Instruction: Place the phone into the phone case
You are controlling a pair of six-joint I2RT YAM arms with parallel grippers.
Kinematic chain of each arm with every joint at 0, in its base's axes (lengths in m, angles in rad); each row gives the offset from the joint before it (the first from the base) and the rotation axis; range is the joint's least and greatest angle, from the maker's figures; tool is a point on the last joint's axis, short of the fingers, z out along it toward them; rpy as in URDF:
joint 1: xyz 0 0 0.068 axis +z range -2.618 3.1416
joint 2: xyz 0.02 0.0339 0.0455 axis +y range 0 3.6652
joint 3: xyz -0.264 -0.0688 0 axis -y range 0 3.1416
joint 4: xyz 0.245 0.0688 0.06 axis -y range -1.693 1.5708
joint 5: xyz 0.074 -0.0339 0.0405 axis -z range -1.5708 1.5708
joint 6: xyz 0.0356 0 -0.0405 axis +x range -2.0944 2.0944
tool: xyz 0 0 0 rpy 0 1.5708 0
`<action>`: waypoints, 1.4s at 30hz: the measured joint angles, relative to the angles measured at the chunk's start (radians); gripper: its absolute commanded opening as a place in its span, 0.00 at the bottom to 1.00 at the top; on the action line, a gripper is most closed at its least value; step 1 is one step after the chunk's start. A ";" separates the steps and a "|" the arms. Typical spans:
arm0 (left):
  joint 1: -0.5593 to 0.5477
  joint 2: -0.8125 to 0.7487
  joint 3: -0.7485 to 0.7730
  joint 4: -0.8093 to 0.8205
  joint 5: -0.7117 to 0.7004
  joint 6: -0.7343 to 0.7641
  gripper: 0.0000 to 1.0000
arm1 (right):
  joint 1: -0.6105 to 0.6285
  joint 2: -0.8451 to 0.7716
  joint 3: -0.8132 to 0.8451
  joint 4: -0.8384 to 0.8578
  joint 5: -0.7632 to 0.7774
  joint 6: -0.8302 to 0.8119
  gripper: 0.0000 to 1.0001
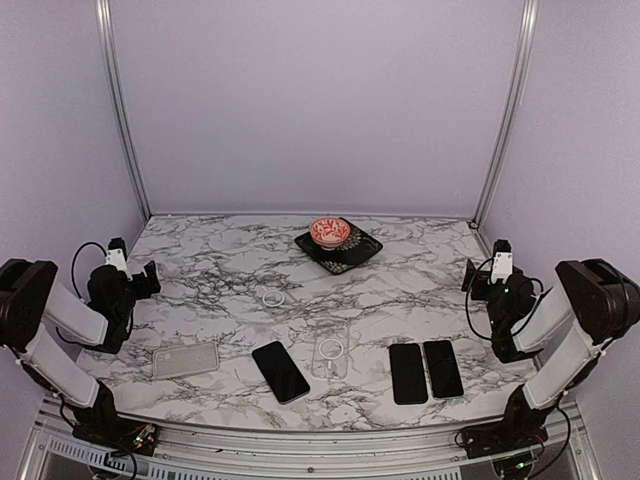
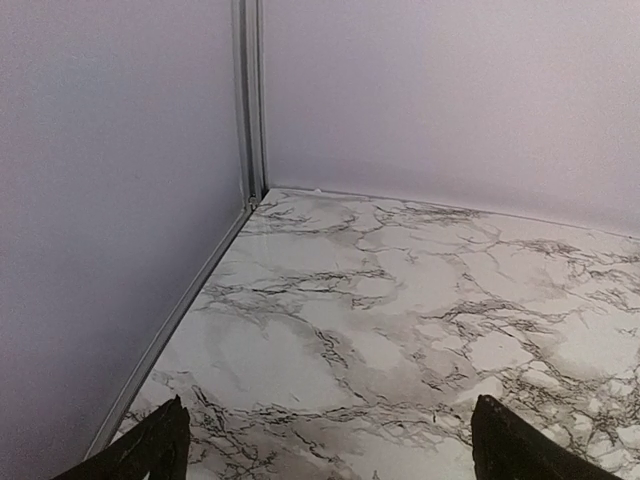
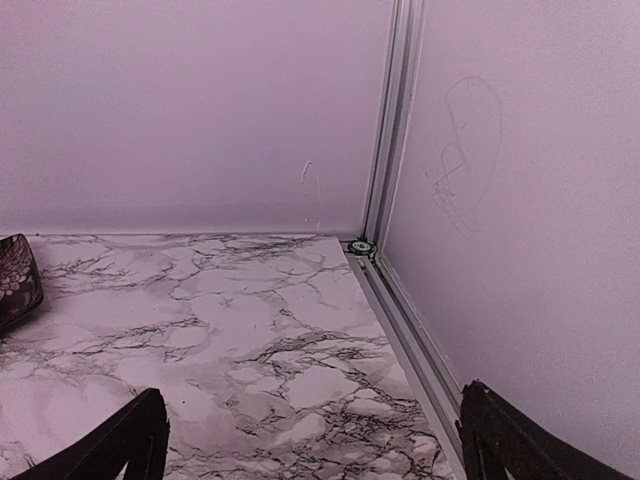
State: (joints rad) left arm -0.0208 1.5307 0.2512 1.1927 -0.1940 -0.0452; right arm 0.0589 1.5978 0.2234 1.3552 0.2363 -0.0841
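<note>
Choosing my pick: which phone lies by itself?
The tilted phone just left of the ringed clear case; the other two phones lie side by side.

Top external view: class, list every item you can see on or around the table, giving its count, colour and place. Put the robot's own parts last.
phones: 3, black, near edge; one left of centre, two side by side on the right
cases: 2, clear, near edge; one on the left, one at centre
ring: 1, white, middle of the table
bowl: 1, red and white, on the plate
plate: 1, dark, far centre
table: 1, white marble with grey veins
left hand: 1, black, open, over the table's left edge
right hand: 1, black, open, over the table's right edge
</note>
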 measured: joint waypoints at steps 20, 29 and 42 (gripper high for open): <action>-0.537 -0.366 0.400 -0.451 -0.231 0.004 0.99 | 0.146 -0.289 0.521 -0.848 -0.195 0.184 0.74; -0.884 -0.273 0.445 -0.787 -0.075 0.027 0.90 | 0.580 -0.049 0.821 -1.452 -0.106 0.347 0.60; -0.951 -0.235 0.388 -0.913 -0.034 -0.140 0.88 | 0.904 0.285 0.979 -1.827 0.005 0.550 0.45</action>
State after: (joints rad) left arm -0.9718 1.2953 0.6395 0.2798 -0.2279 -0.1852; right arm 0.9630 1.8824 1.2026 -0.4717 0.2409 0.4656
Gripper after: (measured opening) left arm 0.878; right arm 0.546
